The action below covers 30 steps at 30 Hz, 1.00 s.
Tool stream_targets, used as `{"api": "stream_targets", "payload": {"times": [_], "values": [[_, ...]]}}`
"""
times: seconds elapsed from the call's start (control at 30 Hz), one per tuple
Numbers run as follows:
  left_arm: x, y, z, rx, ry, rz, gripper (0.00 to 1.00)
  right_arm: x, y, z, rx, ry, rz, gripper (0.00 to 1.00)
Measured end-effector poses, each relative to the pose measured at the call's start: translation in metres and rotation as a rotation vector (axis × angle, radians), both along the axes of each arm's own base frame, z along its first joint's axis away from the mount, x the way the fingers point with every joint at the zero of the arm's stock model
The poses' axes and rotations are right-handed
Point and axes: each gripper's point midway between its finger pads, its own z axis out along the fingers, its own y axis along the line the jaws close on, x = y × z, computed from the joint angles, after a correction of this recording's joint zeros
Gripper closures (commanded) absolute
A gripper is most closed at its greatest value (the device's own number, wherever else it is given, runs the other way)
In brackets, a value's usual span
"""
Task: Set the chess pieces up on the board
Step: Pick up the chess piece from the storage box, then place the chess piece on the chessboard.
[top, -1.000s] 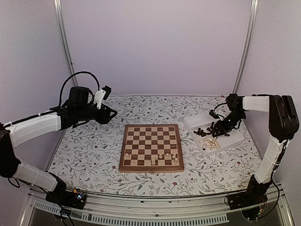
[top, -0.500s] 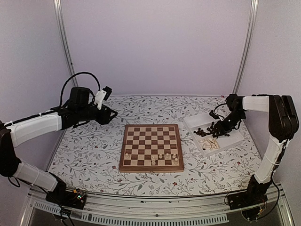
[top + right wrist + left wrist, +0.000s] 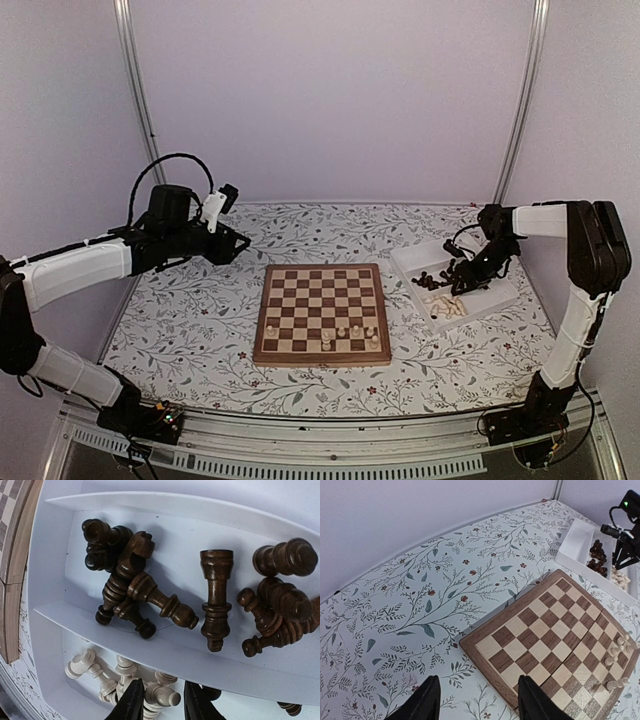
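The board lies mid-table with several cream chess pieces standing on its near rows; they also show in the left wrist view. My right gripper is down in the white tray. Its open fingers straddle a lying cream pawn in the heap of cream pieces. Dark pieces lie in the compartment beyond the tray's divider wall. My left gripper is open and empty, held above the cloth left of the board's far corner.
A floral cloth covers the table. The tray sits right of the board, its rim close to the board's edge. Frame posts stand at the back corners.
My right wrist has shifted very slightly over the tray's cream pieces. The left arm and the pieces on the board have not moved.
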Motion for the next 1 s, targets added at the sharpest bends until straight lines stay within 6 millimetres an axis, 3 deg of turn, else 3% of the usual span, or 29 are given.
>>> {"api": "stream_targets", "payload": {"times": [0.13,0.37,0.7,1.0], "values": [[0.0,0.0,0.0,0.0,0.0,0.0,0.45,-0.001,0.002,0.001,0.012,0.004,0.001,0.82],[0.001,-0.001,0.0,-0.001,0.004,-0.004,0.45,-0.004,0.007,0.006,0.044,0.009,0.012,0.88],[-0.001,-0.003,0.0,-0.007,0.01,-0.016,0.45,-0.012,0.021,0.07,0.138,-0.166,0.075,0.91],[-0.002,-0.005,0.0,-0.02,0.019,-0.02,0.45,-0.038,0.057,0.087,0.232,-0.242,0.212,0.92]]}}
